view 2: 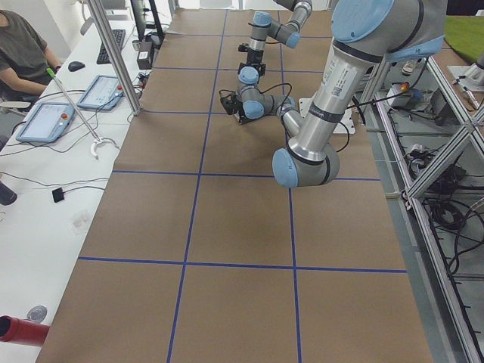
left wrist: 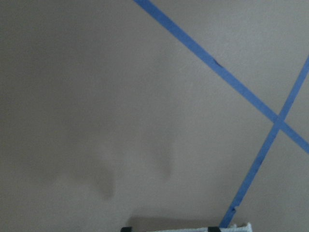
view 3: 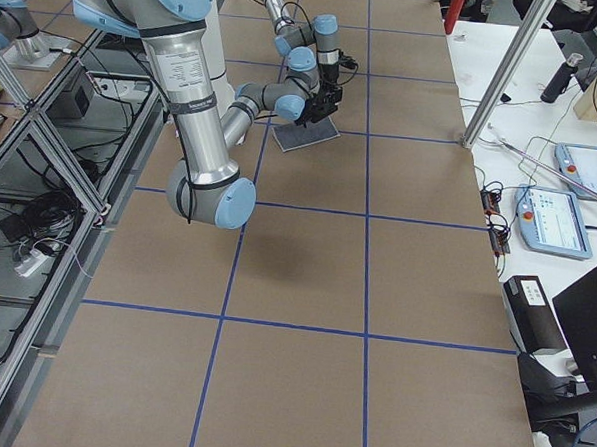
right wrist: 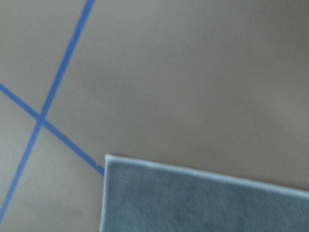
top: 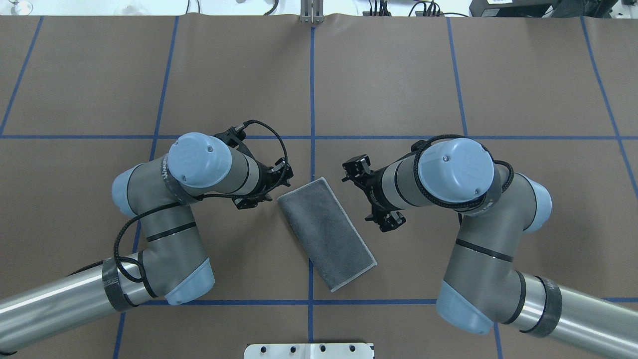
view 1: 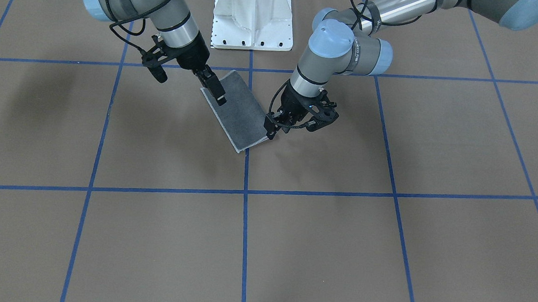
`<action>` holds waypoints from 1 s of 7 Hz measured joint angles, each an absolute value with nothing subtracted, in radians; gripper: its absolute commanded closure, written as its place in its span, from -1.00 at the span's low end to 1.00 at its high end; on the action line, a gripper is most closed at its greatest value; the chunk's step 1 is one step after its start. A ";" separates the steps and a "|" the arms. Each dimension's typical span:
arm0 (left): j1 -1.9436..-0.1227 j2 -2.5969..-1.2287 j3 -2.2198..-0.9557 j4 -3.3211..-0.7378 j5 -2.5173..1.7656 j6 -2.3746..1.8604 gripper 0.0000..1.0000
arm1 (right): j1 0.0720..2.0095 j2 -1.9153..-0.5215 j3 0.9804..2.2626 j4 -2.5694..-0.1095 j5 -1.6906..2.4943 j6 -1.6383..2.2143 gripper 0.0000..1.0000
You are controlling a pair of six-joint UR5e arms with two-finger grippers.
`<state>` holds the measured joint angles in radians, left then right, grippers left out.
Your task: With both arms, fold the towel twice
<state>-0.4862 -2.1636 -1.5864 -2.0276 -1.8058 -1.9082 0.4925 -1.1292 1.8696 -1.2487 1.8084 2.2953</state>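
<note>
White pedestal base (top: 309, 350): nearest item, centred at the table's (top: 448, 75) near edge.

Towel (top: 326, 232): folded into a long rectangle, dark grey face up, with a light hem around it. It lies flat and slantwise across the central blue tape line (top: 312, 75), near end to the right and far end to the left.

Right gripper (view 1: 219, 95): tips over the towel's right long edge, toward its far half. The fingers are fully open, and the tips are clear of the cloth.

Left gripper (view 1: 272, 129): at the towel's far left corner. The wrist view shows two dark tips spread apart, with the pale hem at them.
</note>
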 measured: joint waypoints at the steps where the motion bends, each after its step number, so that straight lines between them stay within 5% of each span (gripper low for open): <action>1: -0.470 -2.159 -1.585 -2.027 -1.800 -1.908 -0.04 | 0.504 -1.127 1.855 -1.247 1.809 2.283 -1.00; 7: -0.450 -2.169 -1.566 -2.027 -1.800 -1.907 0.28 | 0.510 -1.126 1.849 -1.251 1.838 2.276 -1.00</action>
<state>-0.4501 -2.1688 -1.5658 -2.0274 -1.8003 -1.9069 0.5103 -1.1263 1.8487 -1.2515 1.8385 2.2764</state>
